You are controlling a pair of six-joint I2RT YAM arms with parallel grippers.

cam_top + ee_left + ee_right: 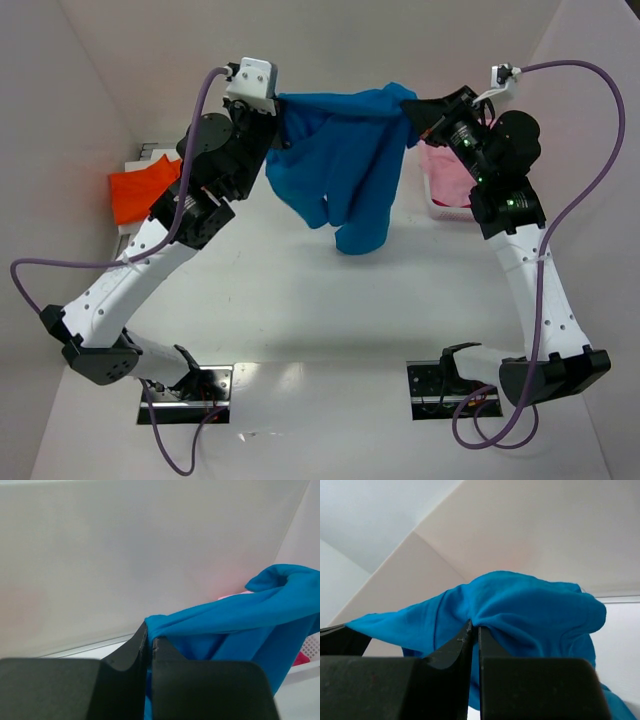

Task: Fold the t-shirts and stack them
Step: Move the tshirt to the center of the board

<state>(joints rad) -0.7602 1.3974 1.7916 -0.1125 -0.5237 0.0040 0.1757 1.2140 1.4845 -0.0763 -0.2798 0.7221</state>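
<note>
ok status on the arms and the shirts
Both shut on the blue shirt: left fingers, right fingers, cloth hanging in the air between them. Orange shirt on the left, pink shirt in the basket. Nothing in the way.

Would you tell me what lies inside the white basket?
A pink shirt lies in the basket; the right arm and the blue shirt hide part of it.
</note>
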